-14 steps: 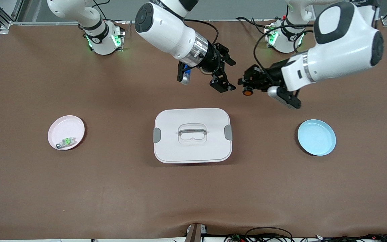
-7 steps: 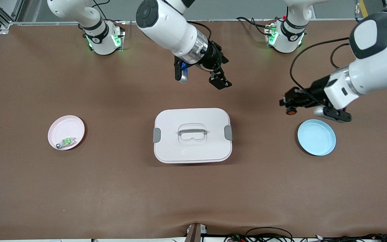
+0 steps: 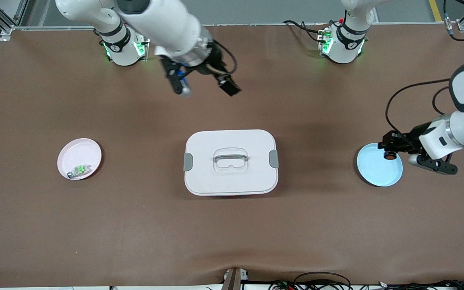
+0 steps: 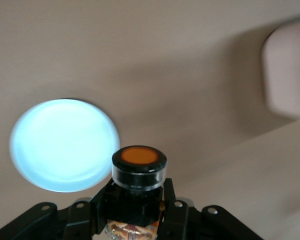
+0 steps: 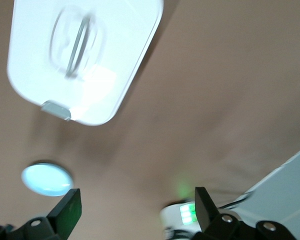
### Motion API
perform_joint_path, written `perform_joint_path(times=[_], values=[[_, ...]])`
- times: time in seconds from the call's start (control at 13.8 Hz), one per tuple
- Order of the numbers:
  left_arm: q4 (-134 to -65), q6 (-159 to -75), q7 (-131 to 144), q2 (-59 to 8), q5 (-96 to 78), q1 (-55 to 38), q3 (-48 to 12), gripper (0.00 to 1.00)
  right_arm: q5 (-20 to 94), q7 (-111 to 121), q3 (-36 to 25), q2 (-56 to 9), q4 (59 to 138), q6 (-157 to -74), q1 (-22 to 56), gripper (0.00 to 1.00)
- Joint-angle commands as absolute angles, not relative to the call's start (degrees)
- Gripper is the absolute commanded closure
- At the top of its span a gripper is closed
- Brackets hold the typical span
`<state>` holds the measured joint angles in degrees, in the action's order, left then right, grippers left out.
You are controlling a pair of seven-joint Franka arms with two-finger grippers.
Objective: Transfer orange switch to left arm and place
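My left gripper (image 3: 390, 150) is shut on the orange switch (image 3: 388, 156), a small black cylinder with a round orange cap, and holds it over the rim of the light blue plate (image 3: 377, 171) at the left arm's end of the table. In the left wrist view the switch (image 4: 139, 166) stands up between my fingers, with the blue plate (image 4: 60, 145) beside it. My right gripper (image 3: 226, 85) is open and empty, up in the air near the right arm's base. The white box (image 3: 230, 162) with grey latches and a handle sits mid-table; it also shows in the right wrist view (image 5: 85, 60).
A pink plate (image 3: 75, 152) at the right arm's end of the table holds a small green switch (image 3: 79, 170). The two arm bases (image 3: 124, 49) stand along the edge of the table farthest from the front camera. A pale corner of the box (image 4: 287, 70) shows in the left wrist view.
My left gripper has carried the orange switch from beside the right gripper to over the blue plate. My right gripper has drawn back toward its base, empty.
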<state>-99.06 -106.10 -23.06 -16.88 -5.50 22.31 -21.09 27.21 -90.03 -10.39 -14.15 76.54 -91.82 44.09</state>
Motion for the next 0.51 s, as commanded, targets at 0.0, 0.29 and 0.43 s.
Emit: perform_joint_path(times=[0.0,0.29,0.43], values=[[-97.1,-107.0,-33.0,-21.5,2.4,24.4,-21.8,1.00,20.5,-73.5,-10.5,-10.1,77.3,-81.5,37.8,0.00],[-97.4,-111.0,-45.6,-26.2,8.6,25.1,-21.9,1.00,9.9,-48.0,-10.9,-6.1,78.0,-73.2,29.1,0.00],[-97.5,-114.4,-51.7,-29.0,11.6,26.0,-21.8,1.00,7.0,-37.3,-11.1,-4.6,78.6,-72.0,24.6,0.00]])
